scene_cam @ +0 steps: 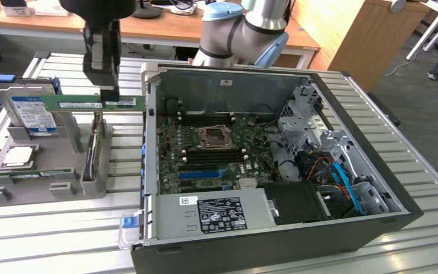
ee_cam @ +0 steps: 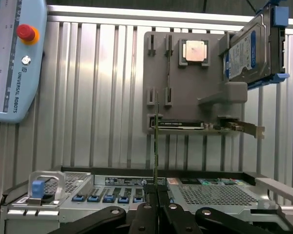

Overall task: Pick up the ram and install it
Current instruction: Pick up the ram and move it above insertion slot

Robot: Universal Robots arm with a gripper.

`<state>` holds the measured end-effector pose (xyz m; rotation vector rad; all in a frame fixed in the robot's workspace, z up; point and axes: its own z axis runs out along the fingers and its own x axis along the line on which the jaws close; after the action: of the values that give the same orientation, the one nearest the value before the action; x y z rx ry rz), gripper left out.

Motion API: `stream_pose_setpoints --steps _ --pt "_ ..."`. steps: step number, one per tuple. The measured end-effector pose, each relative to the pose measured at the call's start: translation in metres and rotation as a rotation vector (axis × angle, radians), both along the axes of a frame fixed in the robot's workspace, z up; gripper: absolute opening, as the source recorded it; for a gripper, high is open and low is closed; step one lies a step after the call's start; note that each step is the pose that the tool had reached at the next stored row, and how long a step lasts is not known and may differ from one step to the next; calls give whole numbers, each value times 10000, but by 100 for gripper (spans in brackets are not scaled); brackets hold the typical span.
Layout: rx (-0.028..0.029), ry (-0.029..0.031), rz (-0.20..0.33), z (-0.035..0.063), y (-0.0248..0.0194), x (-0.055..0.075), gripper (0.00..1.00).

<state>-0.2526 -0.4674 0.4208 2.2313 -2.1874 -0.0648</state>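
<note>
Gripper (scene_cam: 110,97) pinches the ram (scene_cam: 71,104) tight, up in the air over the holder (scene_cam: 52,177), near its edge by the case (scene_cam: 295,251). It looks light, thin, stiff and easy to break, so hold its long edge.

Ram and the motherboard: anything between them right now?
In the exterior view, the computer case's side wall stands between the ram, held by the gripper, and the motherboard.

Reading "UNIVERSAL ROBOTS" printed along the edge of the grey teach pendant (ee_cam: 10,58). Labels on the hard drive (ee_cam: 244,51), the power supply (scene_cam: 219,214) and the ram (scene_cam: 89,104) are showing print, but I'm not making out any of it.
</note>
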Motion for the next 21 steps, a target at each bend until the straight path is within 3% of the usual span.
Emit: stream_pose_setpoints --steps 21 --pt "0 0 -1 0 0 723 12"
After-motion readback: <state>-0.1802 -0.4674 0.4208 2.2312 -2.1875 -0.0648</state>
